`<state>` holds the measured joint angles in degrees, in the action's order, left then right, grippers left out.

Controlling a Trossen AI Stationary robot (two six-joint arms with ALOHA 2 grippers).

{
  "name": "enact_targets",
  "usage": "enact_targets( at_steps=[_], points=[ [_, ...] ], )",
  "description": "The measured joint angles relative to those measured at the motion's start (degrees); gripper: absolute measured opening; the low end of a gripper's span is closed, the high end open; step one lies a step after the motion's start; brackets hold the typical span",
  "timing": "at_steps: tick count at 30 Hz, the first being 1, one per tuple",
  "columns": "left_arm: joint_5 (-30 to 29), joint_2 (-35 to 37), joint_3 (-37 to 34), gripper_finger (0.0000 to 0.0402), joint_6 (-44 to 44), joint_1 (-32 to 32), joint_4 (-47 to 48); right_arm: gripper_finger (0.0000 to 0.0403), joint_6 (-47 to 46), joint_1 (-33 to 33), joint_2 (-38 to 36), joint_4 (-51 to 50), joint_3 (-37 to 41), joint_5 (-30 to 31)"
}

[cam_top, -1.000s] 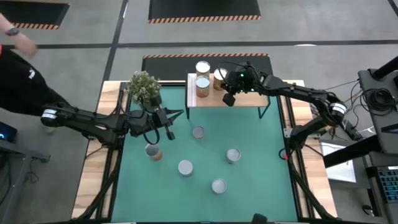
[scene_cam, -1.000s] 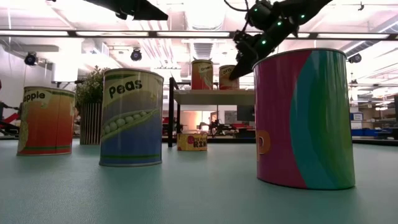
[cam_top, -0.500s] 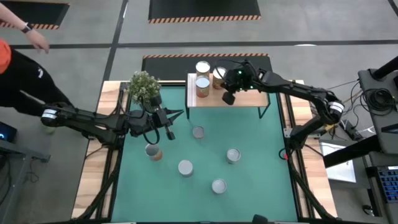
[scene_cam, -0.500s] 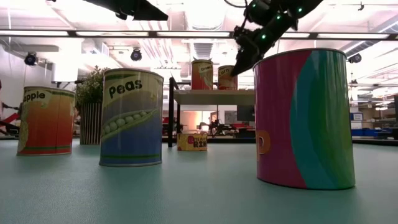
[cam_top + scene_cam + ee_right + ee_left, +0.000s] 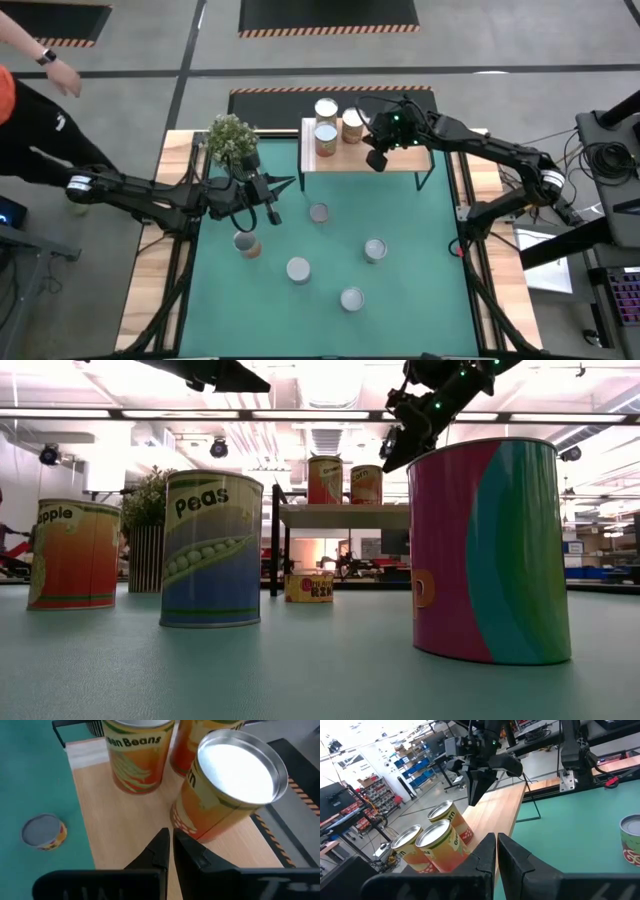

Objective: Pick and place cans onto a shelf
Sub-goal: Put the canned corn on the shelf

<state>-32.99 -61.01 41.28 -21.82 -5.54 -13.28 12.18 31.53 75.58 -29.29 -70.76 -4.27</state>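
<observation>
The counter [image 5: 440, 300] has a big green mat on it, and the wooden shelf [image 5: 400, 158] stands at its far edge on thin black legs. A potted plant [image 5: 232, 138] sits just beside the shelf.

Three cans [image 5: 326, 139] are on the shelf now, close together at one end. Five more cans [image 5: 298, 269] stand spread out on the green mat, well apart from each other.

The right gripper [image 5: 377, 160] hangs over the shelf, just beside the three cans. It is closed tight and has nothing in it. The left gripper [image 5: 272, 214] waits over the mat near the plant. It is closed too, and empty. One can [image 5: 245, 243] stands near it.

It looks like a can has just been put down, so that part is done. Next, I think a gripper has to go to a can on the mat, open wide, come down around it, and squeeze. Then it must lift the can up high enough to clear the shelf edge.
</observation>
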Motion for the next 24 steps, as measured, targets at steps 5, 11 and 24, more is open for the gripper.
enact_targets(
  at_steps=[5,11,24],
  points=[
    [0.0,0.0,0.1,0.0000,0.0,0.0,0.0,0.0012,1.9,0.0,2.6,1.6,0.1,2.9],
    [0.0,0.0,0.1,0.0000,0.0,0.0,0.2,0.0012,4.3,0.2,4.9,3.3,0.1,7.9],
    [0.0,0.0,0.1,0.0000,0.0,0.0,0.1,0.0012,6.3,0.6,6.3,9.1,0.1,9.0]
  ],
)
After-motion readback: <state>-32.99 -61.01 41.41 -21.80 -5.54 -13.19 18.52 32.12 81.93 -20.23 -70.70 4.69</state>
